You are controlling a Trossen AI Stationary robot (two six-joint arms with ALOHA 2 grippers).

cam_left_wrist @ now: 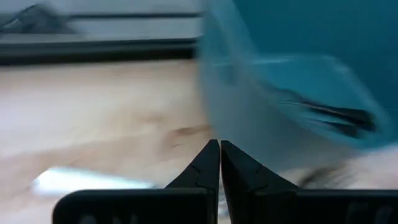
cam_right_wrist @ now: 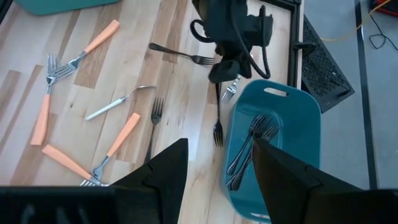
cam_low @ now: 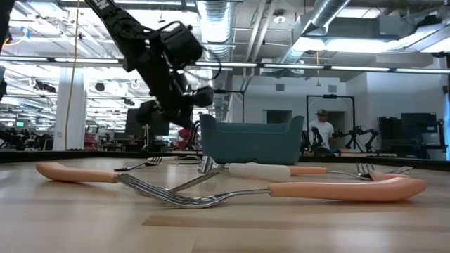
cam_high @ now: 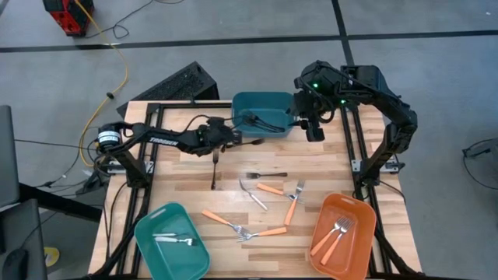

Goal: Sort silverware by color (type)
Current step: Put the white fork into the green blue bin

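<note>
My left gripper is shut, low over the table beside the far teal bin, which holds several dark forks. A dark fork lies on the wood just nearer than it, and a light fork head shows right under it. Loose silverware lies mid-table: orange-handled forks, a white-handled one and a dark fork. My right gripper hangs open, high beside the far bin's right end, with nothing between its fingers. My left gripper slants down toward the bin's near left corner, over the light fork's head. Its wrist view shows nothing between the shut fingers. Whether they touch the fork I cannot tell.
A green bin at the near left holds silver forks. An orange bin at the near right holds orange-handled forks. A black frame runs along the table's sides. Bare wood lies between the far bin and the loose forks.
</note>
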